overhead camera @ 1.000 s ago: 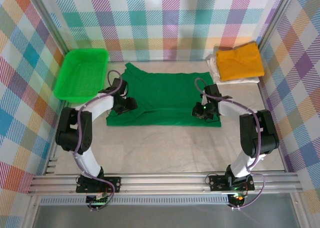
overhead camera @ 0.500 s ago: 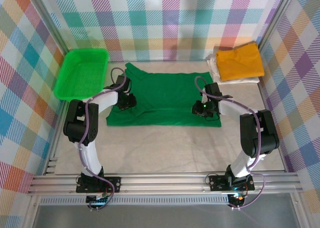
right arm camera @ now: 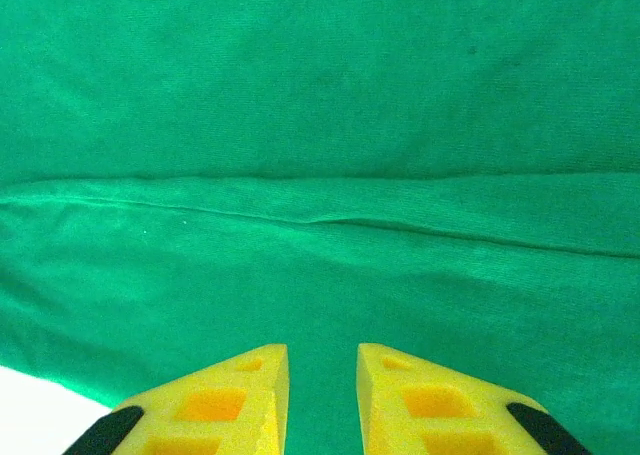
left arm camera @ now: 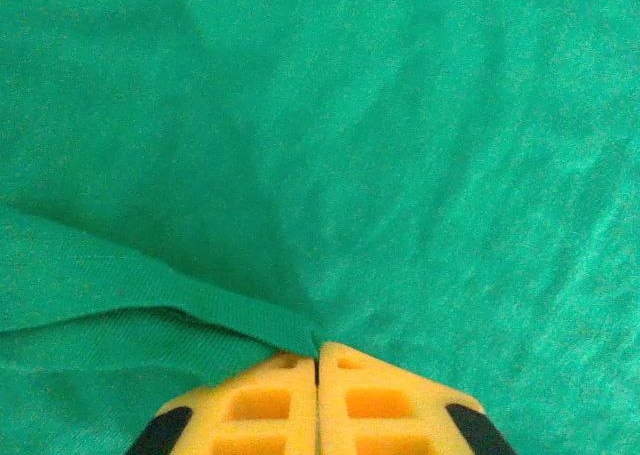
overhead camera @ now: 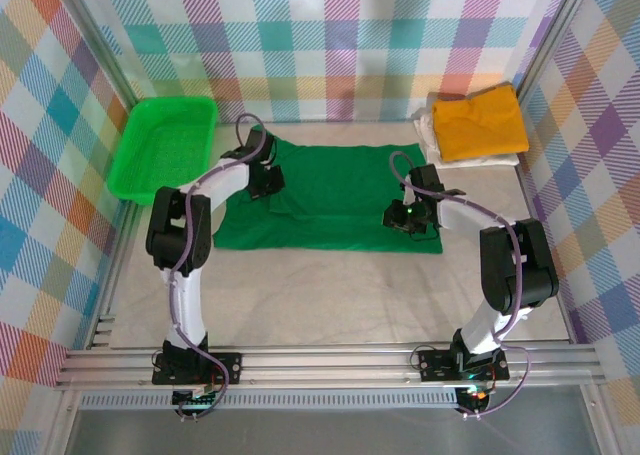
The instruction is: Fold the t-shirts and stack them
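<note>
The dark green t-shirt (overhead camera: 330, 200) is lying partly folded on the table (overhead camera: 330, 285). The left gripper (overhead camera: 268, 180) is sitting over the shirt's far-left part. In the left wrist view its yellow fingers (left arm camera: 260, 405) are pressing together, pinching a raised ridge of the green cloth at their tips. The right gripper (overhead camera: 398, 218) is hanging over the shirt's right part, near its front hem. In the right wrist view its fingers (right arm camera: 420, 400) are standing slightly apart above a seam line, with nothing between them. The mustard yellow t-shirt (overhead camera: 480, 123) is resting folded on the white t-shirt (overhead camera: 430, 140), beyond the green shirt's far-right corner. A bright green mesh basket (overhead camera: 165, 105) is sitting beside the shirt's far-left corner.
</note>
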`<state>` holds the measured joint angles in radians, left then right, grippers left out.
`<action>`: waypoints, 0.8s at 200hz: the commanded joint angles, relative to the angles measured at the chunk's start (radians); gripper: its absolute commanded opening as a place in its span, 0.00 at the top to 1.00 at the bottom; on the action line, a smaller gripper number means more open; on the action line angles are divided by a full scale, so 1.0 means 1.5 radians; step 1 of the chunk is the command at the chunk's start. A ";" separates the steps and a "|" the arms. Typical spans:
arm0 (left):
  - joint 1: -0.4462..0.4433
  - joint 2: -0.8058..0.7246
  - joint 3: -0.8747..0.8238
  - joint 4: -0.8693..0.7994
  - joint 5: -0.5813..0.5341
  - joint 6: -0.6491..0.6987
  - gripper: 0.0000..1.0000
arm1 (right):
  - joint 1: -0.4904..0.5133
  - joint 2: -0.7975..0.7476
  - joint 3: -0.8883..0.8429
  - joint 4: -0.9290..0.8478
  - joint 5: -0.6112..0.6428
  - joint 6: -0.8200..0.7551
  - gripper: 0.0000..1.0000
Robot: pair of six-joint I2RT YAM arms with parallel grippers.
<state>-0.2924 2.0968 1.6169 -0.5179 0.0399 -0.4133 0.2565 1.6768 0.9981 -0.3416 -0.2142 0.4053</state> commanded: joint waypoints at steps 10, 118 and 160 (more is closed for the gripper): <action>-0.019 0.071 0.124 -0.089 -0.017 0.031 0.89 | -0.001 -0.018 0.021 -0.009 -0.020 0.007 0.74; -0.031 -0.168 -0.126 -0.001 -0.035 -0.042 0.44 | 0.000 -0.020 0.035 -0.005 -0.061 -0.002 0.74; -0.036 -0.140 -0.181 0.025 -0.004 -0.044 0.44 | 0.000 -0.010 0.041 0.003 -0.073 0.004 0.74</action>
<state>-0.3332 1.8427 1.3769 -0.5171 0.0101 -0.4591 0.2565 1.6653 1.0233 -0.3496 -0.2901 0.4065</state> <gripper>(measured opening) 0.562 0.258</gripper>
